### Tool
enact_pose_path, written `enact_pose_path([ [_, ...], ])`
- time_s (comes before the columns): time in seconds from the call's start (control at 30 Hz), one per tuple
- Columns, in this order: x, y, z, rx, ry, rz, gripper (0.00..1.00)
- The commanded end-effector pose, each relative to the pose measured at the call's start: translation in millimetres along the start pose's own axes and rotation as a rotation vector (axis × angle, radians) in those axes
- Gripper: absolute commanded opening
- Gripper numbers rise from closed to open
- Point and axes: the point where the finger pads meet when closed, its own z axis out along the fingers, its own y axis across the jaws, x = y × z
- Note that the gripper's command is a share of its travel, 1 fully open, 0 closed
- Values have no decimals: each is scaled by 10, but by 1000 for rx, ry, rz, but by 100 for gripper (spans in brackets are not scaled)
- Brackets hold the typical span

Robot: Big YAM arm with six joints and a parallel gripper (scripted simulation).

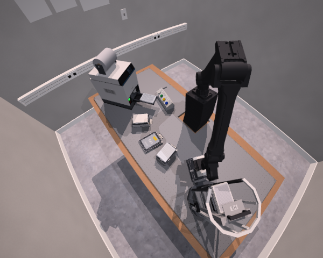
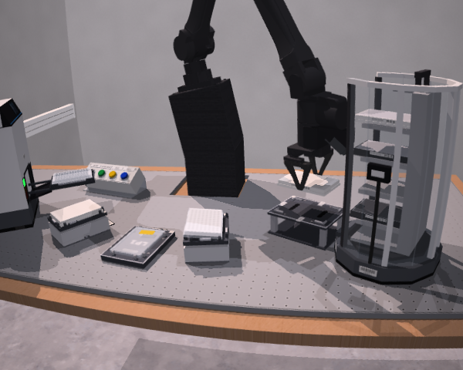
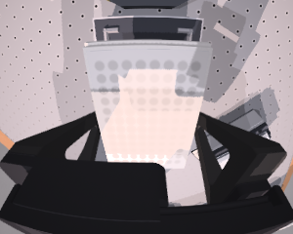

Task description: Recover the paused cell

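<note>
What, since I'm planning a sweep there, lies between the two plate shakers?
The flat, dark-rimmed lid park, yellow-marked, lies between the sealer-side shaker and the hotel-side shaker, touching neither; the exterior view shows it.

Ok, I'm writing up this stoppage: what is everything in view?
Sealer: one, white, left end; white plate on its tray.
Panel: one, grey, beside the sealer.
Shakers: two, pale grey, front left, each bearing a plate.
Lid park: one, black, between the shakers, lid inside.
Nest: one, black, before the hotel.
Plate hotel: one, clear guard, black base, right.
Clear plate: one, held above the nest.
Arm: one, black; pincer shut on the clear plate.
</note>
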Motion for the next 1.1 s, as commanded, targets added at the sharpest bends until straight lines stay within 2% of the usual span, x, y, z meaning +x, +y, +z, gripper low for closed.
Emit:
enact_pose_path([
  [0.0,-151,-101,43,8,-26,8,84],
  [1.07,-137,-90,342,8,-24,6,84],
])
